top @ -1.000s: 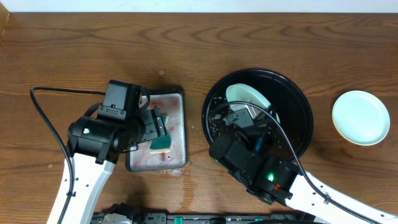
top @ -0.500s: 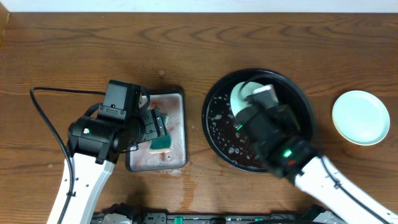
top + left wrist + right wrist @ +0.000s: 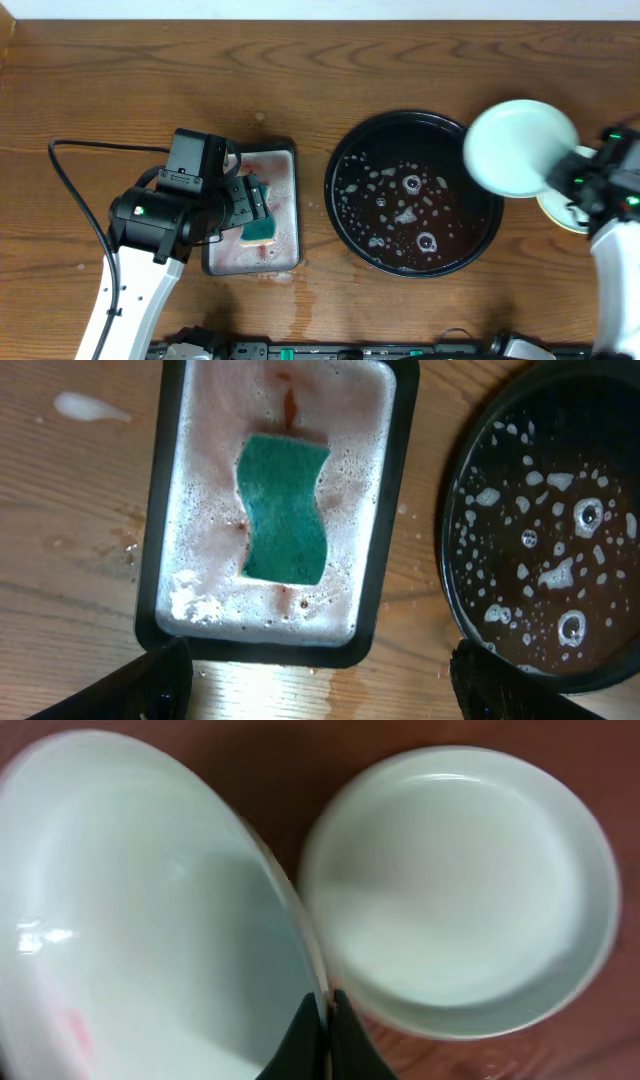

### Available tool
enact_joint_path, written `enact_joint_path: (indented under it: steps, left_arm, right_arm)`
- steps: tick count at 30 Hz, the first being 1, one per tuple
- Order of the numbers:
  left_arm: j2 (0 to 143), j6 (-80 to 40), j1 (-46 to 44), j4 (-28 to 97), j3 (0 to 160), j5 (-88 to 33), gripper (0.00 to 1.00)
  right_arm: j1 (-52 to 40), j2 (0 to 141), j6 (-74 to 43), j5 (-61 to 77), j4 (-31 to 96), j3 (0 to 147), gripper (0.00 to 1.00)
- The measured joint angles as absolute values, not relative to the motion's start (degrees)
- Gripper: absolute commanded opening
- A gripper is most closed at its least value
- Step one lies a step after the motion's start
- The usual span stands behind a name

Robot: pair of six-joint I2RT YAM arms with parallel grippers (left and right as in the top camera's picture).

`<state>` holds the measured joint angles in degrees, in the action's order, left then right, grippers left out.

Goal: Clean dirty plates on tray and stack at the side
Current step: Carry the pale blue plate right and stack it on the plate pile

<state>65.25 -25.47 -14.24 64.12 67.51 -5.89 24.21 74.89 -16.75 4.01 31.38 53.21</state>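
Gripping the rim of 1 pale mint-white plate, the right tool has its 2 fingers pinched shut on the edge and holds the plate up off the surface at the right. A faint reddish mark shows on its inner face near the lower left of the wrist view. Directly beneath and just beside it a second plate lies flat on the wood. From overhead the held plate covers a small part of it and also overlaps the right rim of the black tray.

The left tool hangs with its 2 fingers spread wide and nothing between them. It is above the near end of a small grey tray, and the left arm hides part of that tray from overhead. A teal sponge lies in the grey tray in pinkish, foamy water.

The black tray sits just right of the grey tray, apart from it, and is wet and flecked with white suds. A blob of foam lies on the wood left of the grey tray. A black cable loops over the surface at the far left.
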Motion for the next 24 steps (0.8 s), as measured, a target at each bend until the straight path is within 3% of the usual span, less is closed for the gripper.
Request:
enact_joint_path:
  steps: [6,7,8,9,11,18,23,24]
  left_arm:
    - [65.3,-25.5,-14.2,64.1,67.5,-5.9,0.83]
    - [65.3,-25.5,-14.2,64.1,67.5,-5.9,0.83]
    - [65.3,-25.5,-14.2,64.1,67.5,-5.9,0.83]
    - [65.3,-25.5,-14.2,64.1,67.5,-5.9,0.83]
    - [65.3,-25.5,-14.2,64.1,67.5,-5.9,0.83]
    - [65.3,-25.5,-14.2,64.1,67.5,-5.9,0.83]
    - [65.3,-25.5,-14.2,64.1,67.5,-5.9,0.83]
    - [65.3,-25.5,-14.2,64.1,67.5,-5.9,0.83]
  right_arm:
    - [36.4,86.5,-22.5,6.5,26.7,53.2,0.02]
    - [37.8,88.2,-23.1,6.7,26.4,53.2,0.11]
    - [38.8,89.6,-23.6,6.8,26.3,53.2,0.31]
    - [39.8,90.8,-24.2,7.0,26.3,53.2,0.41]
    - [41.0,91.9,-24.6,7.6,26.3,53.2,0.52]
    - [38.7,82.1,-21.8,16.3,30.0,53.7,0.52]
    - [27.9,63.3,-18.7,25.1,35.5,55.3,0.52]
    - [24.1,59.5,-17.6,25.8,38.1,55.9,0.62]
